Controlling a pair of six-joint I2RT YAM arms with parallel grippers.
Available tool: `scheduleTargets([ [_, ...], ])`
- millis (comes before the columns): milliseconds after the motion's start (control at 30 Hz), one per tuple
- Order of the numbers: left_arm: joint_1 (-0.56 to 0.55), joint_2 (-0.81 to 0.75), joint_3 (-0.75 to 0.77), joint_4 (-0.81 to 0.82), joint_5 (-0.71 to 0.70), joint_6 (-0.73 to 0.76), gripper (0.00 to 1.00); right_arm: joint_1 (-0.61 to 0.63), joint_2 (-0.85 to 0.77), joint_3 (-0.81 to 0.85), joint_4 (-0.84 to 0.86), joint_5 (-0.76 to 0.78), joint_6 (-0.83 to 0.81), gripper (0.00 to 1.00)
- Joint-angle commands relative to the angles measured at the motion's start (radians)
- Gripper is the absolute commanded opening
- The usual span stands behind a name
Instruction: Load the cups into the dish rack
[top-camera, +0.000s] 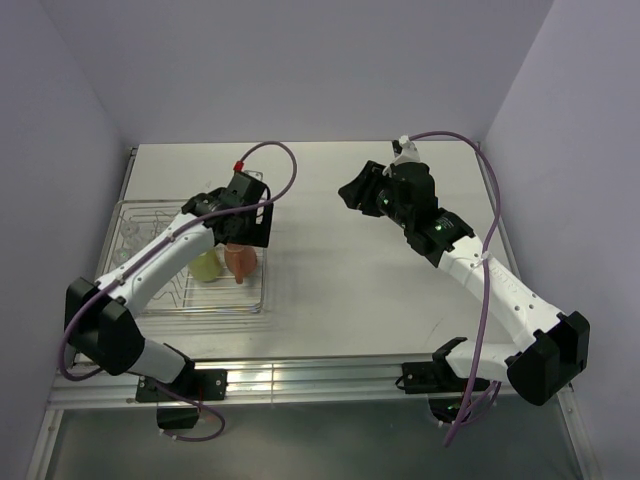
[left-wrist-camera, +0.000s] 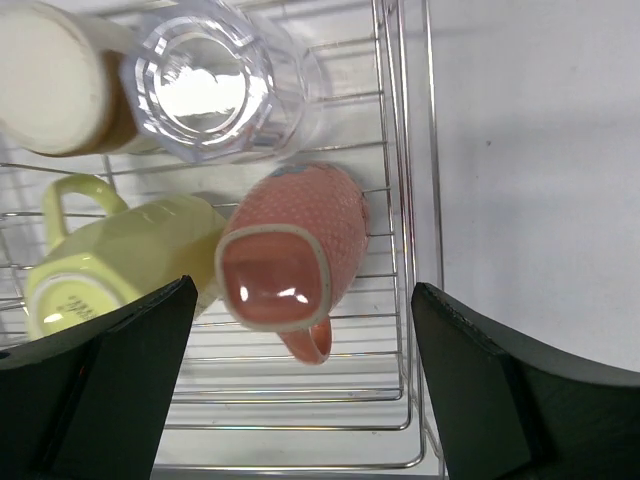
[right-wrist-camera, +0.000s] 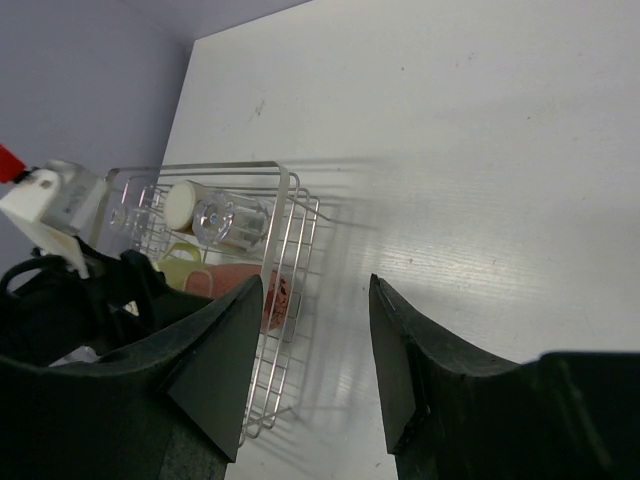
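Note:
The silver wire dish rack (top-camera: 266, 292) stands at the table's left. A salmon-orange mug (left-wrist-camera: 290, 255) lies bottom-up in its right end, free of any grip, beside a pale yellow-green mug (left-wrist-camera: 120, 260). Behind them are a clear glass tumbler (left-wrist-camera: 210, 85) and a brown-and-cream cup (left-wrist-camera: 55, 80). My left gripper (left-wrist-camera: 303, 300) hangs open just above the salmon mug (top-camera: 240, 262), its fingers apart on either side. More clear glass (top-camera: 130, 235) shows at the rack's left end. My right gripper (top-camera: 352, 192) is open and empty over the table's middle, facing the rack (right-wrist-camera: 290, 215).
Bare white table (top-camera: 370, 290) runs right of the rack. Grey walls enclose the table on three sides. A metal rail (top-camera: 300, 380) with both arm bases runs along the near edge. Purple cables loop off each arm.

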Motion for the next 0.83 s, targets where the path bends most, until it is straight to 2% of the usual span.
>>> scheduleTargets([
  [0, -0.018, -0.069, 0.083, -0.054, -0.071, -0.024, 0.96, -0.009, -0.035, 0.009, 0.022, -0.001, -0.01, 0.54],
  [100, -0.03, -0.115, 0.133, -0.057, -0.102, -0.035, 0.97, -0.009, -0.055, 0.007, 0.022, -0.002, -0.013, 0.55],
  [200, -0.035, -0.181, 0.154, -0.008, -0.076, -0.038, 0.99, -0.007, -0.073, 0.007, 0.011, -0.002, -0.021, 0.55],
  [400, -0.039, -0.347, 0.076, 0.152, 0.03, -0.05, 0.99, -0.009, -0.159, 0.018, -0.067, 0.045, -0.053, 0.57],
  [567, -0.039, -0.395, 0.035, 0.222, 0.102, -0.061, 0.99, -0.009, -0.259, 0.003, -0.134, 0.136, -0.077, 0.63],
  [733, -0.041, -0.398, 0.021, 0.247, 0.139, -0.073, 0.99, -0.009, -0.38, -0.051, -0.124, 0.177, -0.103, 0.68],
  [767, -0.039, -0.398, 0.024, 0.253, 0.144, -0.072, 0.99, -0.009, -0.401, -0.057, -0.11, 0.179, -0.107, 0.7],
  [800, -0.039, -0.395, 0.031, 0.255, 0.147, -0.072, 0.99, -0.009, -0.408, -0.06, -0.104, 0.18, -0.11, 0.78],
])
